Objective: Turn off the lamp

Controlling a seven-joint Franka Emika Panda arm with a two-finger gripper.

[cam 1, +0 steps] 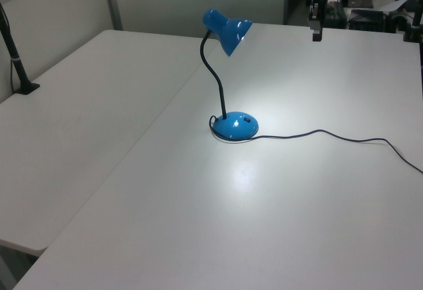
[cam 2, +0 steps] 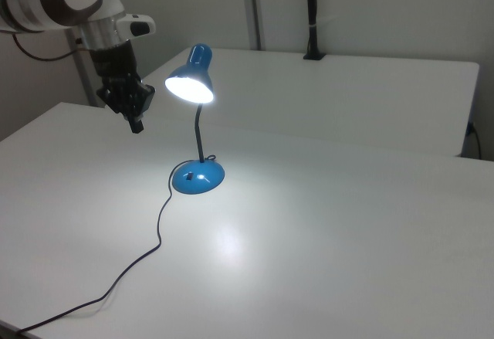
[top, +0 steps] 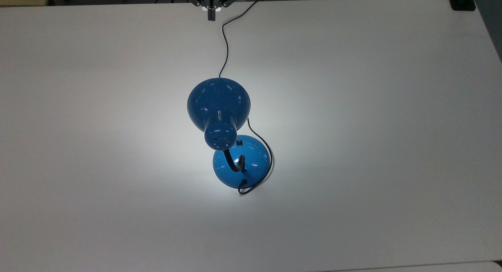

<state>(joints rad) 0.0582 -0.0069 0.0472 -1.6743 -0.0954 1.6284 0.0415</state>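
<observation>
The blue lamp [top: 219, 107] stands lit in the middle of the white table, throwing a bright patch around its round base [top: 251, 162]. Its black gooseneck [cam 1: 215, 85] curves up to the shade [cam 2: 191, 78]. A small black switch [top: 239, 143] sits on the base, on the side toward the top view's upper edge. My gripper [top: 211, 16] hangs well above the table at the top view's upper edge, far from the lamp, its fingers shut with nothing between them. The gripper [cam 2: 136, 125] is left of the shade in the right view, and the gripper [cam 1: 317, 36] is at upper right in the left view.
The lamp's thin black cord [top: 225, 40] runs from the base across the table [top: 372, 107] toward the arm's side. A black clamp post [cam 1: 16, 65] stands at the left view's left edge. A second table [cam 2: 370, 100] adjoins.
</observation>
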